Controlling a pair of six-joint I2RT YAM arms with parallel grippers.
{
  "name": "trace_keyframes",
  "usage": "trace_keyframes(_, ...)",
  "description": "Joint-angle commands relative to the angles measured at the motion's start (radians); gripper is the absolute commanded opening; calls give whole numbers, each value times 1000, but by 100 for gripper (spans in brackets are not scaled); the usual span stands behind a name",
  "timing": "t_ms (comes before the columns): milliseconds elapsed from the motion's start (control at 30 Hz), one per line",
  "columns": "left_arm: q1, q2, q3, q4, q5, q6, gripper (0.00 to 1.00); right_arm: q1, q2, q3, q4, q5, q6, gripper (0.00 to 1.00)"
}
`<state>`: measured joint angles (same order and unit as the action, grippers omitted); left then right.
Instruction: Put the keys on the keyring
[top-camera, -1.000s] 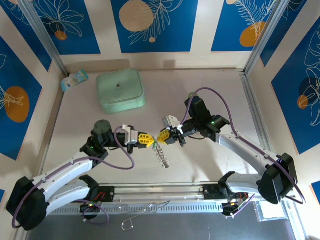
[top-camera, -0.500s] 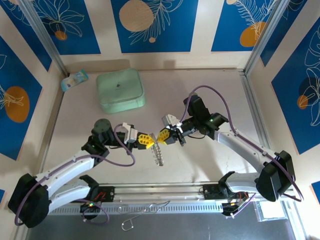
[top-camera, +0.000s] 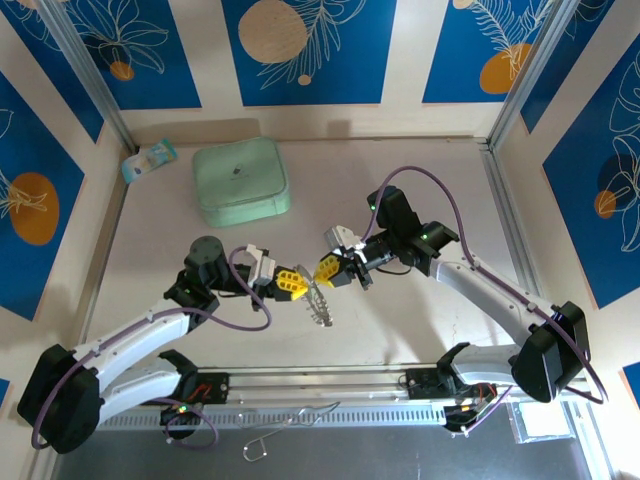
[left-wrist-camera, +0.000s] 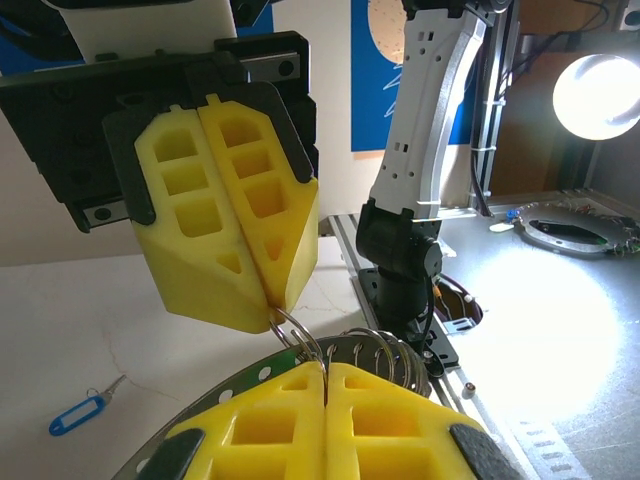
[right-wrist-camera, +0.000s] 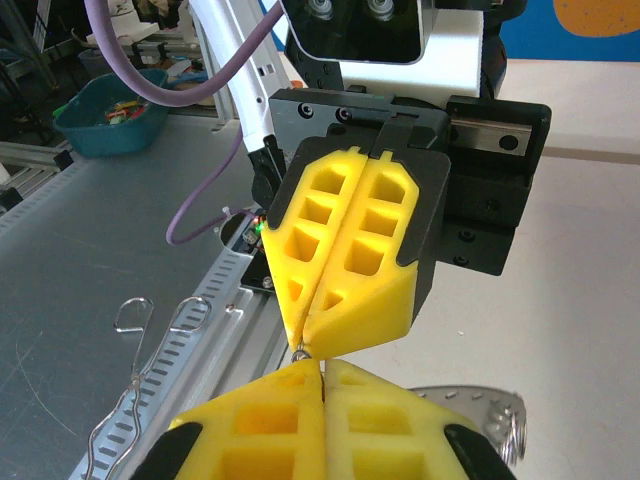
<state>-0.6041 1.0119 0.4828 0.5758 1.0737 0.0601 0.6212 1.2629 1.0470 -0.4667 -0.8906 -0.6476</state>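
White arms (top-camera: 130, 340), black joints (top-camera: 205, 255), purple cables (top-camera: 420, 172), yellow honeycombed jaws.

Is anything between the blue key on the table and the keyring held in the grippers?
Nothing visible does: only bare table lies between the blue key and the keyring. Both the left gripper and right gripper are shut on that ring, though.

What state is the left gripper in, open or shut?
Shut: the left gripper's yellow fingers press together along a closed seam, pinching the keyring's wire.

Mint case (top-camera: 241, 180) blocks far left; table (top-camera: 330, 165) right of it lies bare.
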Motion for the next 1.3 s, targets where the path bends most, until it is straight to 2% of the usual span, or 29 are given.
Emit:
trace_keyframes(0, 6, -10, 25, -16, 68, 6, 0, -4, 1, 31, -16, 1, -20, 0)
trace_keyframes(400, 7, -41, 23, -103, -19, 92, 0, 11, -44, -11, 66, 67, 17, 0)
trace_keyframes(500, 7, -59, 22, -130, -50, 109, 8, 12, -48, -14, 73, 66, 25, 0)
trace_keyframes(567, 8, -74, 19, -140, -75, 111, 21, 15, -51, -16, 72, 70, 24, 0)
trace_keyframes(633, 7, -90, 17, -154, -93, 112, 26, 18, -51, -18, 74, 79, 25, 0)
trace_keyframes(767, 9, -107, 14, -180, -138, 110, 28, 28, -51, -29, 81, 118, 21, 0)
trace_keyframes(867, 9, -111, 14, -208, -198, 99, 37, 35, -47, -42, 94, 149, 23, 0)
trace_keyframes(1033, 8, -92, 64, -337, -263, 94, 38, 52, -43, -47, 114, 193, 20, 0)
trace_keyframes(1267, 7, -36, 115, -426, -266, 56, 37, 73, -27, -40, 117, 258, 12, 0)
